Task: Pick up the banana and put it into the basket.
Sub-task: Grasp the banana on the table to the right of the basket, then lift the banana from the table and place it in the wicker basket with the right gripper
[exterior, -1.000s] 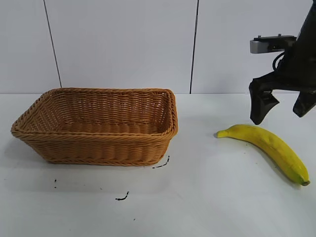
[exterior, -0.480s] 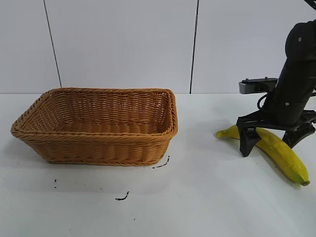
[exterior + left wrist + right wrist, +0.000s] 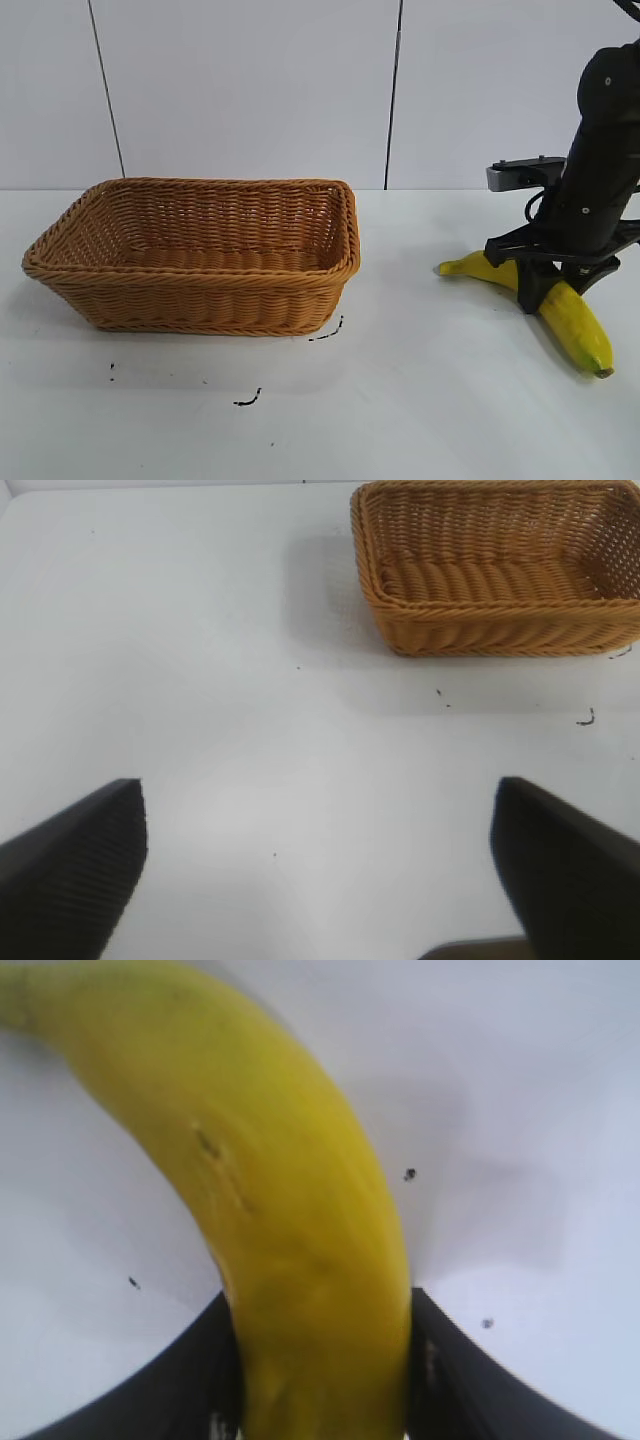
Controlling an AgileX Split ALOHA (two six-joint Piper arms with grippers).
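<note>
The right gripper [image 3: 548, 288] has its two black fingers [image 3: 180, 1380] pressed against either side of the banana [image 3: 560, 305], clenched on it about midway along its length. The close view from that wrist shows the yellow skin filling the gap between the fingers, with no space on either side. The gripper points nearly straight down, and its dark arm rises to the upper right corner of the outside view.

The banana lies on the white table [image 3: 420, 400] at the right side of the outside view, its stem end poking out to the left of the gripper and its other end angling down toward the lower right. I cannot tell whether it has left the tabletop at all; it looks to be resting there. A small grey box sits on the arm just above and to the left of the gripper.

Well apart from the banana, in the left half of the outside view, stands the basket [image 3: 200, 300], brown wicker, holding nothing that I can see. A few small black marks [image 3: 248, 400] dot the table in front of it, toward the lower middle of the frame.

The left gripper [image 3: 320, 870] shows only in its own wrist view, fingers spread wide at the bottom corners with nothing between them, hanging over bare table, the basket [image 3: 500, 630] away at the upper right of that view.
</note>
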